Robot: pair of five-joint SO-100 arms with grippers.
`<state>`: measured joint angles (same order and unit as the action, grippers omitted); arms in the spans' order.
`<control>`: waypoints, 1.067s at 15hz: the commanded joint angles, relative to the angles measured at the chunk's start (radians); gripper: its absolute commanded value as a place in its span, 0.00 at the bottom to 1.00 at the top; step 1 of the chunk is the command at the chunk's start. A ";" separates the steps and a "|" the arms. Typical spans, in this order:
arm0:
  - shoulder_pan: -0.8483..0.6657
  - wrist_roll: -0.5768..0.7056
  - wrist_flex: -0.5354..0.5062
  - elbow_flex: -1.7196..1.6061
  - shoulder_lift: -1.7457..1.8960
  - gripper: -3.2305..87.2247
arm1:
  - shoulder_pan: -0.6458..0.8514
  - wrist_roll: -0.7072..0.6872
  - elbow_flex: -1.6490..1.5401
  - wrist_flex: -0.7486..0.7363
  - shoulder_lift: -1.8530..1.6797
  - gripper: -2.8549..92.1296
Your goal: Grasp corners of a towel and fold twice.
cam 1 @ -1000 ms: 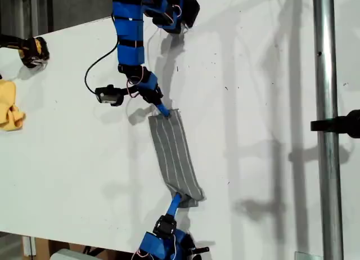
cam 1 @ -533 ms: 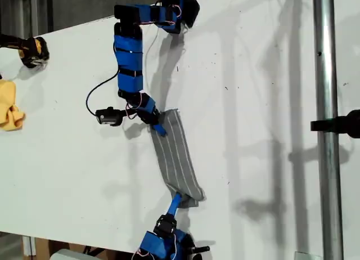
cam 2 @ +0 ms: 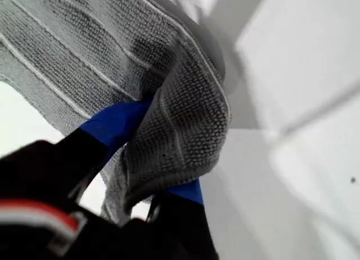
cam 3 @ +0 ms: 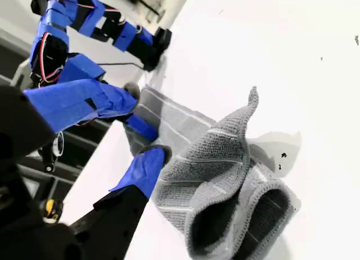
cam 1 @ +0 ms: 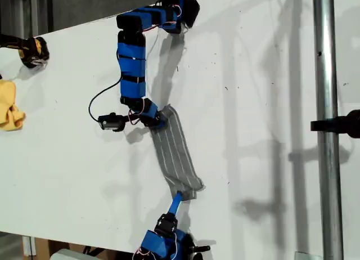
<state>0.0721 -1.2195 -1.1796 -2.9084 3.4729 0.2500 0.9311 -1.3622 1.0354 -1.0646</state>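
The grey towel with thin white stripes lies as a narrow folded strip on the white table, stretched between the two arms. In the exterior view the upper arm carries my first gripper, which is shut on the strip's far end. The first wrist view shows its blue fingers pinching a bunched fold of towel. My second gripper belongs to the lower arm. Its jaws stand apart, and the lower fingertip rests against the crumpled near end of the towel, where one corner points up.
A small yellow cloth lies at the exterior view's left edge, with a black and yellow object above it. A metal pole with a black clamp runs down the exterior view's right side. The table's front edge passes near the lower arm's base.
My first gripper has moved down and toward the exterior view's left, bunching the towel's far end. The near end has drawn back slightly from my second gripper, which has stayed in place.
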 commanded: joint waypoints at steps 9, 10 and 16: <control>-0.009 0.017 0.000 0.005 0.008 0.24 | 0.258 0.061 -0.845 0.158 -0.907 0.03; -0.017 0.023 -0.003 0.009 0.008 0.24 | 0.279 0.075 -0.913 0.166 -0.969 0.03; -0.021 0.023 -0.017 0.015 0.008 0.24 | 0.143 0.058 -0.793 0.143 -1.227 0.03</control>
<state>0.0598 -1.1950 -1.1919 -2.9130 3.4729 0.4403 1.0063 -2.3148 1.1735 -2.2427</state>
